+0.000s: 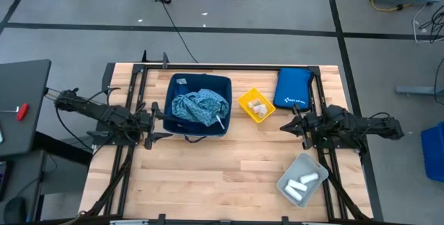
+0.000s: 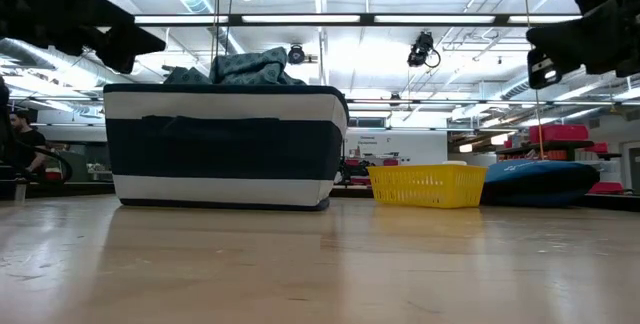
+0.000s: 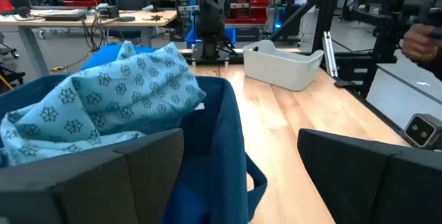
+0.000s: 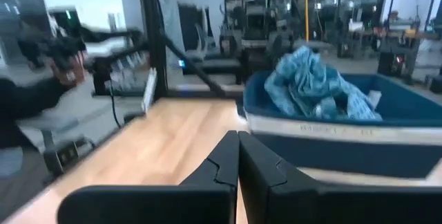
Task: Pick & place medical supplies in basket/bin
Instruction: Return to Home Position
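Teal patterned cloth lay heaped in the blue bin from above, crested its rim at table level, while the left gripper beside it showed spread fingers and the right gripper fingers pressed together.

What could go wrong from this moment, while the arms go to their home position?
The open left gripper sits close beside the dark blue fabric bin; pulling away, it might catch the wall and shift it.
The teal patterned cloth heaps above the rim, so a bump could spill it out.
The shut right gripper hovers near the yellow plastic basket.
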You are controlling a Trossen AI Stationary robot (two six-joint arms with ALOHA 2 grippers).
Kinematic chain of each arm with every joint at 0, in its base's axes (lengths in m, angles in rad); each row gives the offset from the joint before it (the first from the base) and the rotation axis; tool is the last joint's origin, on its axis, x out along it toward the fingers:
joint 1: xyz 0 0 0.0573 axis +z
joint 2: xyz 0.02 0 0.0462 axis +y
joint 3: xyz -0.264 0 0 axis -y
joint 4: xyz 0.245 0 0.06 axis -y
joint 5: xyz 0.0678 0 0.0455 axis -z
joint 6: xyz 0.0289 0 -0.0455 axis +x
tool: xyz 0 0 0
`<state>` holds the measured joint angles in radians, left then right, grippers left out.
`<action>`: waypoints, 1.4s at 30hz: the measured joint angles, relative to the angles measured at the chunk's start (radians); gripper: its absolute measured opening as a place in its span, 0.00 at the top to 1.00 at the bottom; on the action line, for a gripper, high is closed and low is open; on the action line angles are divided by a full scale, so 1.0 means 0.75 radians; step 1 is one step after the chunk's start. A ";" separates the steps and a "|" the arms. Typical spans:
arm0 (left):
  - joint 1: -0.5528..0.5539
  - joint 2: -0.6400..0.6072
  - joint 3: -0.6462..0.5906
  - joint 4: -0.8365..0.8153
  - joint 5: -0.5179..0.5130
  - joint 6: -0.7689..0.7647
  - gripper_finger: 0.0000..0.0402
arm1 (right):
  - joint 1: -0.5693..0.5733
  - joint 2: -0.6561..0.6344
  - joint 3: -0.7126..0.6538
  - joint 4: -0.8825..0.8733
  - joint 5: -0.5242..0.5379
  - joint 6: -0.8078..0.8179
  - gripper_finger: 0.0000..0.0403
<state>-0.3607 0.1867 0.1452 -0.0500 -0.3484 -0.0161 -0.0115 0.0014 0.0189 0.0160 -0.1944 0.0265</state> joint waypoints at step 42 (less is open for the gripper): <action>0.003 -0.242 -0.167 0.126 0.056 0.068 0.31 | -0.005 0.005 0.032 -0.076 -0.203 -0.024 0.98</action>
<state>-0.3584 0.0054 0.0196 0.0444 -0.3065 0.0347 -0.0151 0.0055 0.0426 -0.0411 -0.3468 0.0085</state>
